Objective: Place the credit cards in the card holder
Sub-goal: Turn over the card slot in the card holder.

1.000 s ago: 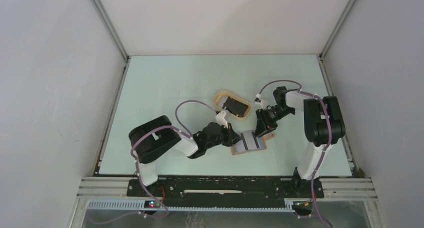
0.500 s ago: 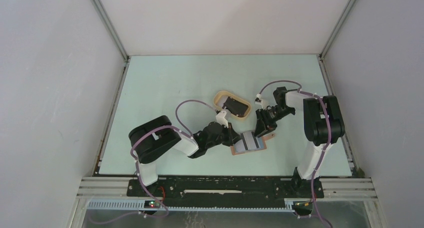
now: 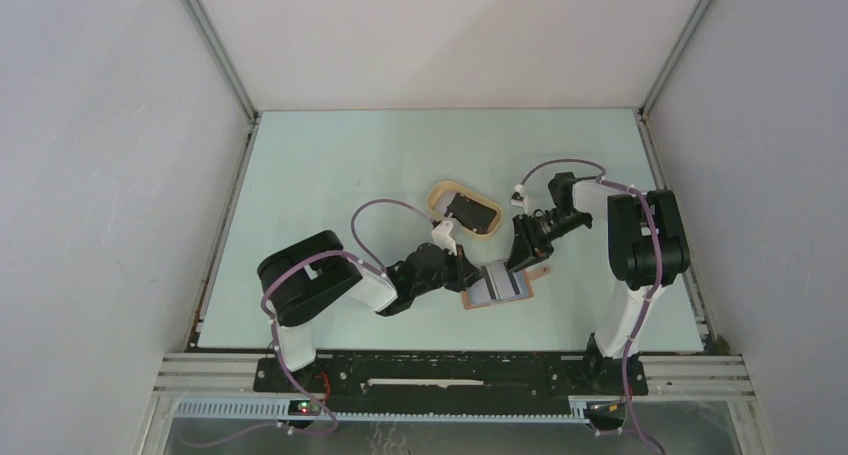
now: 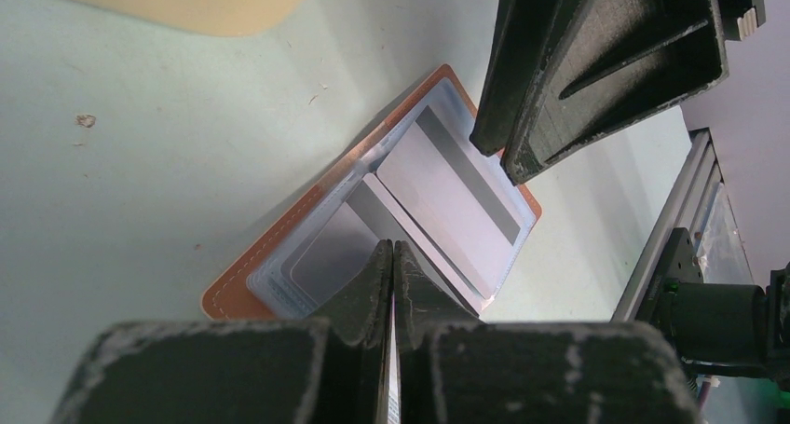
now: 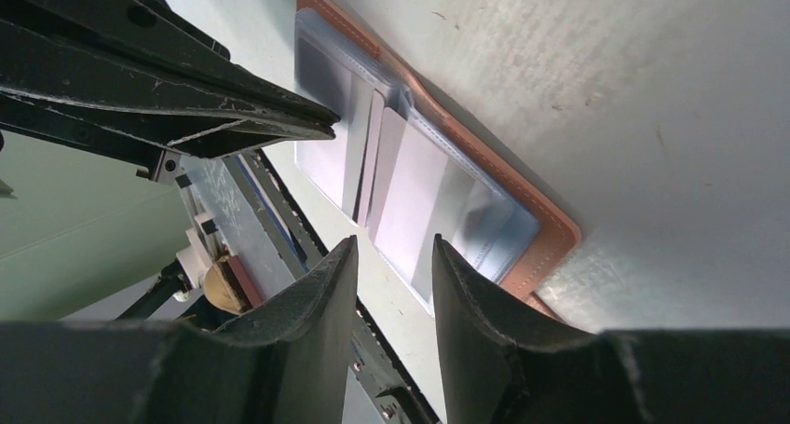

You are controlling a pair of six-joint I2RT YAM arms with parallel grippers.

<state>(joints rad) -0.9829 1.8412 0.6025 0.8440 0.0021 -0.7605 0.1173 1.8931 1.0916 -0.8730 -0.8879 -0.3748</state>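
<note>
The card holder (image 3: 483,300) lies open on the table, reddish-brown outside with pale blue pockets (image 4: 270,256) (image 5: 536,221). A whitish credit card with a dark stripe (image 4: 447,191) sits in its right pocket, and another pale card (image 4: 326,256) shows in the left pocket. My left gripper (image 3: 472,273) (image 4: 392,247) is shut over the wallet's left half. A thin whitish card edge shows between its fingers. My right gripper (image 3: 519,259) (image 5: 391,245) hangs open over the wallet's far edge with nothing between its fingers.
An oval beige tray (image 3: 437,197) (image 4: 186,5) stands just behind the wallet and holds a dark card (image 3: 472,213). The rail of the table's near edge (image 4: 685,228) runs close to the wallet. Both arms crowd the middle of the table.
The right gripper's jaws have narrowed a little and its wrist has shifted slightly. The left gripper and the wallet have stayed in place.
</note>
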